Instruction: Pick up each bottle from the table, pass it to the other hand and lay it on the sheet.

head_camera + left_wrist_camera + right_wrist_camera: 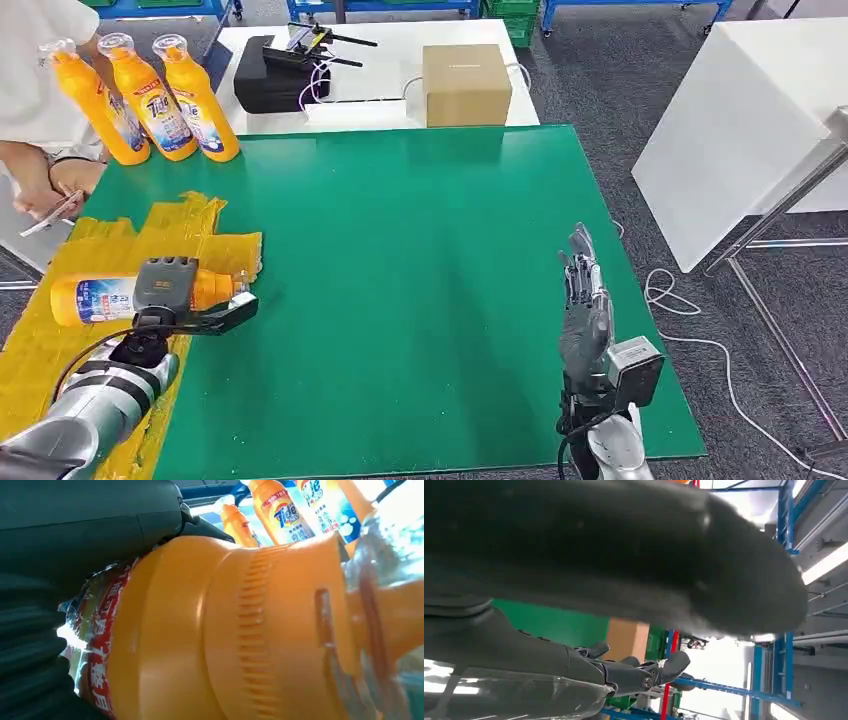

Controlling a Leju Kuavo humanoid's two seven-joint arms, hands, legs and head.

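Note:
An orange bottle (92, 299) with a blue-and-white label is held on its side a little above the crumpled yellow sheet (190, 228) at the table's left. My left hand (172, 292) grips it around the neck end, fingers over the top and thumb beneath. The left wrist view shows that bottle (240, 640) close up. Three more orange bottles (155, 100) stand upright at the far left corner, and the left wrist view catches them (280, 515) in the background. My right hand (585, 300) stands upright over the right side of the green mat (420, 260), fingers (634, 672) straight and holding nothing.
A cardboard box (466, 84) and a black device (280, 75) with cables sit on the white table behind the mat. A person (40, 165) sits at the far left, one hand near the sheet. A white table (740, 120) stands to the right.

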